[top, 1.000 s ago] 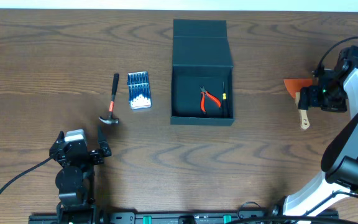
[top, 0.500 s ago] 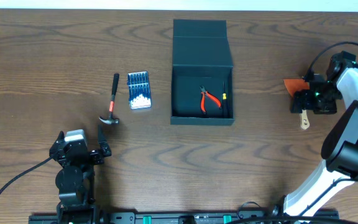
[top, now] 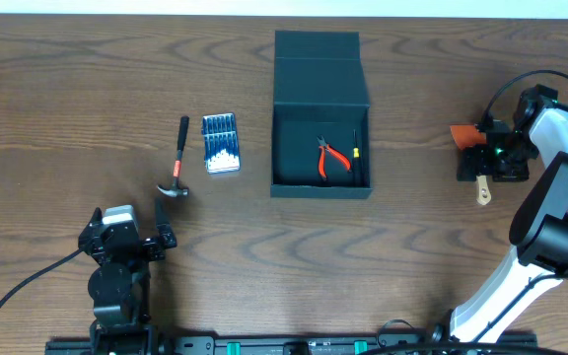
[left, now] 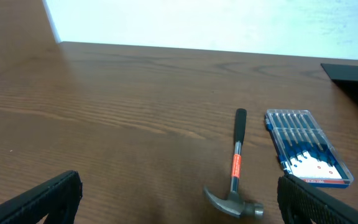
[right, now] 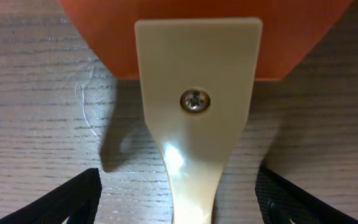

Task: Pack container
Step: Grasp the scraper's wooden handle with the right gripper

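Observation:
The container (top: 284,148), a dark teal box, stands open at the table's middle with its flap lid (top: 319,69) folded back. Red pliers (top: 333,158) and a thin screwdriver (top: 356,158) lie inside. At the right, my right gripper (top: 491,163) hangs over a scraper (top: 482,189) with an orange blade (top: 464,134). In the right wrist view its cream handle (right: 194,124) runs between my open right gripper (right: 188,202), with a gap on both sides. My left gripper (top: 161,232) rests wide open near the front left, short of the hammer (left: 235,168).
A blue case of small screwdrivers (top: 221,144) lies right of the hammer (top: 177,163), between it and the container. A corner of the container (left: 356,78) shows at the right edge of the left wrist view. Bare wood lies around the scraper.
My right gripper has shifted left over the scraper's handle, and its jaws have narrowed a little. The left arm and the other tools have not moved.

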{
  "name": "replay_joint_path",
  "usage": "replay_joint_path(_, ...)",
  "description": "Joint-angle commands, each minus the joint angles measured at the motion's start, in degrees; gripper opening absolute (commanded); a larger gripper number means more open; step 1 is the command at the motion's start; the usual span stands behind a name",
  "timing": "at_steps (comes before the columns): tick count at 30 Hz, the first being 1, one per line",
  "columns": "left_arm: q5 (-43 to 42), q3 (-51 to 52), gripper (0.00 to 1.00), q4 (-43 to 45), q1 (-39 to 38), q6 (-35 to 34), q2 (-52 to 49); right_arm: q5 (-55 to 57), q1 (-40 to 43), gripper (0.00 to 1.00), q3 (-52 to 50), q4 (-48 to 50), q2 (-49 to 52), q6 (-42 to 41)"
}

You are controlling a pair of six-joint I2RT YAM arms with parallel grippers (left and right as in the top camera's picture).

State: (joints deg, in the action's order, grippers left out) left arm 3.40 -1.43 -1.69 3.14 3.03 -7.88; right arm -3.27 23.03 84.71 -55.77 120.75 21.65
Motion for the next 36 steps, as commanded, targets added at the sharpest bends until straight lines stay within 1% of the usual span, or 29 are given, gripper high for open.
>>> replay_joint_path(1, 1.3, 1.2, 0.99, -2.1, -0.2, 0.3, 0.2, -0.8, -0.5, 0.81, -0.2, 0.7, 0.9, 1.2)
replay_joint_path(11, 1.3, 1.2, 0.98, -2.1, -0.2, 0.3, 0.2, -0.6, -0.5, 0.81, -0.2, 2.1, 1.0, 1.3)
replay_joint_path(21, 1.3, 1.2, 0.98, -2.2, -0.2, 0.3, 0.2, 0.2, -0.6, 0.8, -0.2, 2.5, 2.2, -0.4)
replay_joint_path(29, 1.3, 1.2, 0.98, -2.1, -0.2, 0.3, 0.2, 0.2, -0.7, 0.8, -2.9, 4.6, 2.6, -0.9)
replay_joint_path(33, 1.3, 1.2, 0.99, -2.1, -0.2, 0.3, 0.2, 0.3, -1.0, 0.79, -5.4, 6.2, 2.6, -0.9)
replay_joint_path(36, 1.3, 1.2, 0.98, -2.1, -0.2, 0.3, 0.2, 0.2, -1.0, 0.75, -5.7, 6.3, 2.6, -0.9)
